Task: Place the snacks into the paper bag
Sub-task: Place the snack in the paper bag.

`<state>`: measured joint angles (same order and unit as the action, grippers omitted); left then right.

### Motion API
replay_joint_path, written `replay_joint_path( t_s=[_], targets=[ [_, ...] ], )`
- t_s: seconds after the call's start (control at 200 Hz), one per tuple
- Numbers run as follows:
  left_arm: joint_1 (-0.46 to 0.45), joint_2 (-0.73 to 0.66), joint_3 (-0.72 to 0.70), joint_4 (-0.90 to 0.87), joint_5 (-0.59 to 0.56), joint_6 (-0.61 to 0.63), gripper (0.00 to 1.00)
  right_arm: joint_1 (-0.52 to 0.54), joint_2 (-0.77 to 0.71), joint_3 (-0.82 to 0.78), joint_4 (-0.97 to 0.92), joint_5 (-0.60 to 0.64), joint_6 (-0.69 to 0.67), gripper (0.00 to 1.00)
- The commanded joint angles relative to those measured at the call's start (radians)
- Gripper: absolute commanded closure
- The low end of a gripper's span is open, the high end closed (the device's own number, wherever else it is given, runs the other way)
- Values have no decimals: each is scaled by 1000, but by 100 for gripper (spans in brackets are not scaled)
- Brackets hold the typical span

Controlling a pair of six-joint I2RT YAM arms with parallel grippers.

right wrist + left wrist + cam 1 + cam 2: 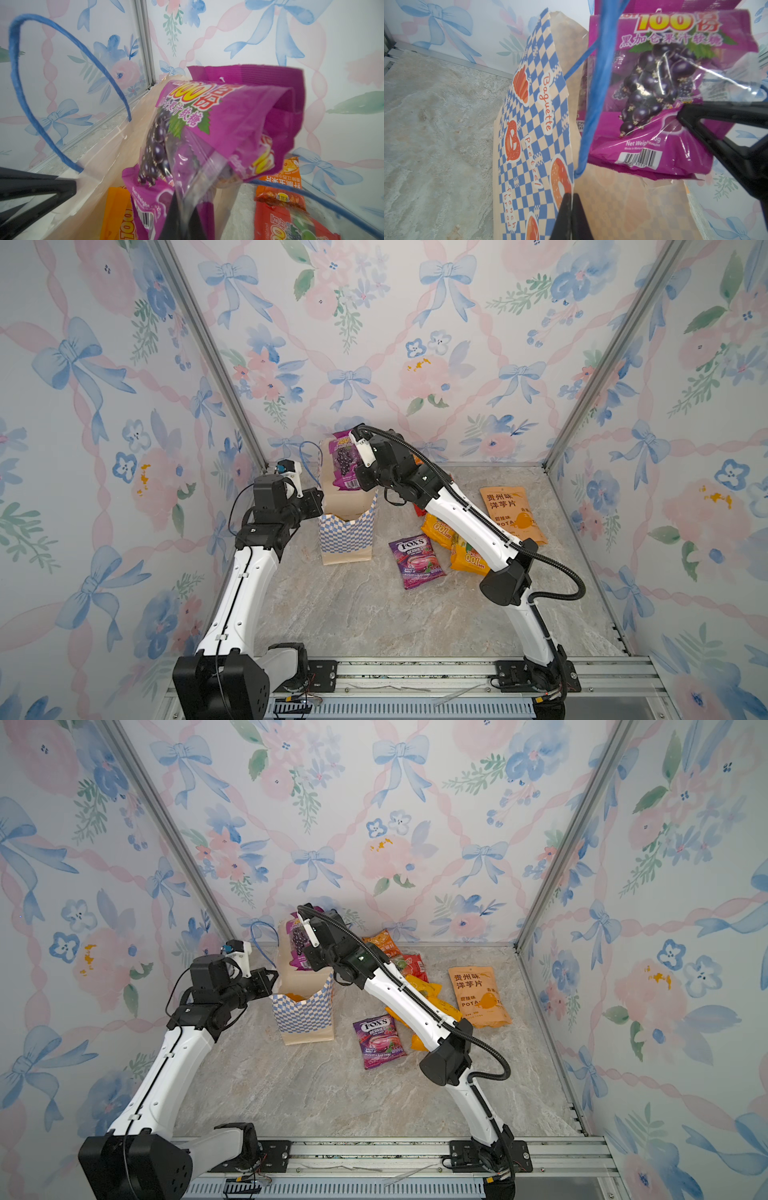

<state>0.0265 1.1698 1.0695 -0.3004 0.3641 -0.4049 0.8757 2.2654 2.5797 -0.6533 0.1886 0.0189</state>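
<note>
The left tool (319,501) is pinched shut on the top rim of the paper bag (347,539), which stands upright on the worktop (353,614). The right tool (356,483) is clamped on a purple grape packet (343,460) and holds it over the bag's open mouth, with a yellow-orange packet (116,212) lying inside. To the bag's right lie the Fox's packet (415,562), more yellow-orange packs (438,526) and, farther out, the kraft pouch (511,512).
</note>
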Motion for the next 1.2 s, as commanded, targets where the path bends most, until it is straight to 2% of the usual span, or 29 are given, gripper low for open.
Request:
replay_joint_path(
  t_s=[0.0,0.235,0.39,1.0,1.045,1.19],
  targets=[
    [-5,-4,1,24,10,0,100,21,6,51,126,30,22,100],
    [-5,-10,-3,24,6,3,100,55,37,46,168,150,-16,100],
    [-5,-11,-4,23,6,6,100,57,43,29,194,186,-18,100],
    [-4,-8,-5,24,0,9,100,55,65,23,169,179,-4,100],
    [-3,-7,-6,23,0,9,100,55,65,22,169,178,-4,92],
    [-4,-4,-4,23,0,9,100,55,63,20,173,176,-3,92]
  ],
)
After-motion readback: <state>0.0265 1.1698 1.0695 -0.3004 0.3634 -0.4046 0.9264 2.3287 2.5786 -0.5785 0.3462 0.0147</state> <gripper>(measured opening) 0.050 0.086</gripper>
